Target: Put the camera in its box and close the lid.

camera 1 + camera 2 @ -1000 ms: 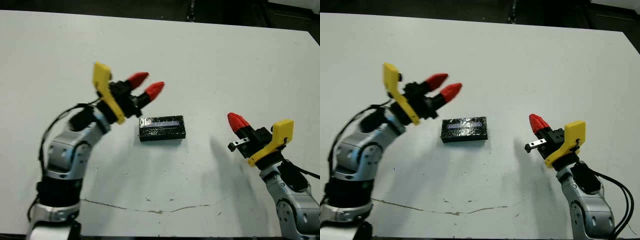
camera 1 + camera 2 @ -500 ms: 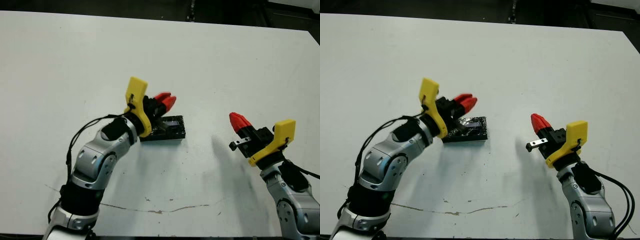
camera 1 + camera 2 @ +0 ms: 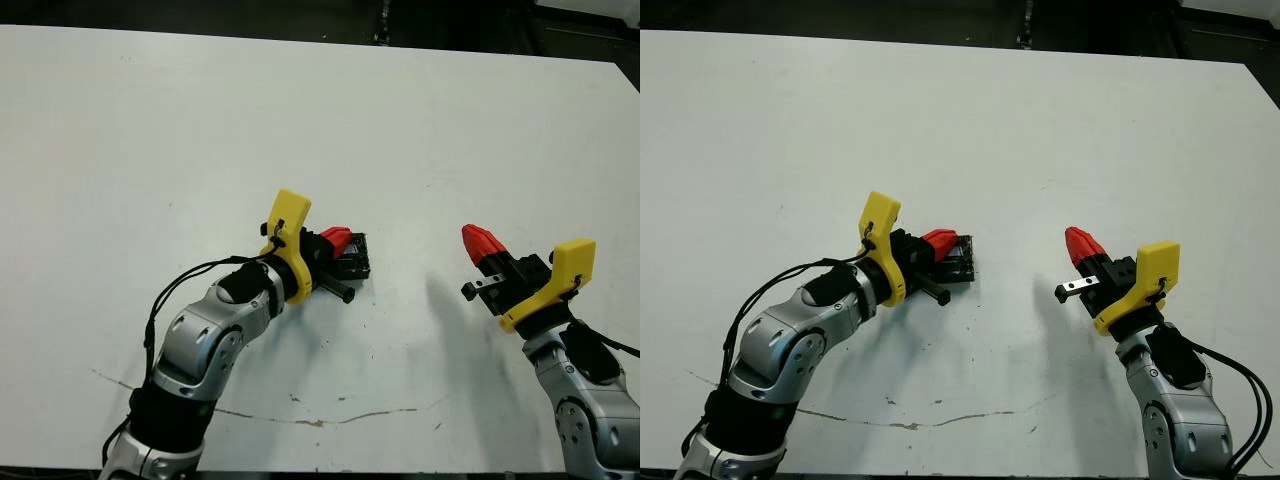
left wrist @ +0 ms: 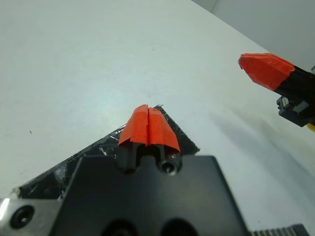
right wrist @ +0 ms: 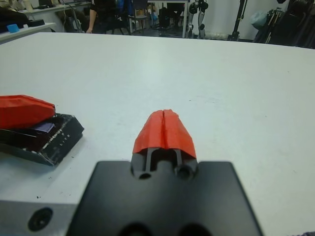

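My left pincer point(image 3: 337, 240), clenched and empty, pressed on the lid point(image 3: 355, 257), probably to seat it. My right pincer point(image 3: 480, 243), also clenched, waited well apart from the lid.

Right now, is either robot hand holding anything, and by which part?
Nothing is held. The left gripper, fingers shut, rests on the glossy black rectangular lid; the right gripper is shut on nothing.

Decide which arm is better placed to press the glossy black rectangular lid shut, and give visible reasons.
Left. The left gripper, fingers shut, is right over the glossy black lid; the right gripper hangs well apart, touching nothing.
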`<action>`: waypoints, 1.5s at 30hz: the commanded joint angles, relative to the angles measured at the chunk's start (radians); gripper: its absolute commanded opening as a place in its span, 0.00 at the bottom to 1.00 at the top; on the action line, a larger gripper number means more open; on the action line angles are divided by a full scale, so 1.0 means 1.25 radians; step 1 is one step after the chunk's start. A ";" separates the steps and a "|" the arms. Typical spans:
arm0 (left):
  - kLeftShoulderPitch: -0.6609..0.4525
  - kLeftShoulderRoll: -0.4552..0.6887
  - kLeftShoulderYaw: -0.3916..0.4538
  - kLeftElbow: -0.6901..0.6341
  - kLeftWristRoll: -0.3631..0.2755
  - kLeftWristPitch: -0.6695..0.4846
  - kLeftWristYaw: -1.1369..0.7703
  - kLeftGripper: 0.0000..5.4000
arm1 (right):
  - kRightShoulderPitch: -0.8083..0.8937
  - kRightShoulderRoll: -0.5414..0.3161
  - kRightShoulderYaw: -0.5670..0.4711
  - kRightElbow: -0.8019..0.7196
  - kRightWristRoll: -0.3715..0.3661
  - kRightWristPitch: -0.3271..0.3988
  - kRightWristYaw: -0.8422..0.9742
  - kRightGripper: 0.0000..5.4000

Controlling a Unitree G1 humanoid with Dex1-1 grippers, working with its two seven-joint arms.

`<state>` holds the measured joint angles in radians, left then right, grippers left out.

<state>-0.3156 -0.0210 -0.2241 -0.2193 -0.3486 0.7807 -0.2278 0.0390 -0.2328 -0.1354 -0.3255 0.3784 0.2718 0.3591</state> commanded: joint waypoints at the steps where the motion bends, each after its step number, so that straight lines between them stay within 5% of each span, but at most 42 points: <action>1: 0.054 0.004 -0.031 0.070 0.025 0.025 0.008 0.00 | 0.009 -0.008 -0.003 -0.001 -0.008 0.003 -0.006 0.00; 16: 0.013 -0.012 -0.019 0.171 0.044 0.030 0.014 0.00 | 0.014 -0.004 0.001 -0.005 0.001 0.003 -0.002 0.00; 23: 0.046 0.054 -0.006 0.014 0.008 0.010 -0.055 0.00 | 0.018 -0.005 0.002 -0.010 -0.003 -0.006 0.000 0.00; 31: 0.119 0.135 0.086 -0.132 0.033 -0.272 -0.119 0.00 | 0.014 0.005 -0.007 -0.037 0.026 -0.004 -0.002 0.00; 35: 0.124 0.132 0.142 -0.078 0.063 -0.449 -0.105 0.00 | 0.000 0.019 -0.016 -0.044 0.046 -0.002 -0.018 0.00; 45: 0.128 0.126 0.229 0.066 0.119 -0.632 -0.035 0.00 | -0.039 0.068 -0.003 -0.010 -0.020 -0.062 -0.096 0.00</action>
<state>-0.1758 0.1391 0.0460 -0.1661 -0.2142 0.0118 -0.2869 -0.0059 -0.1548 -0.1366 -0.3528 0.3700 0.2086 0.2583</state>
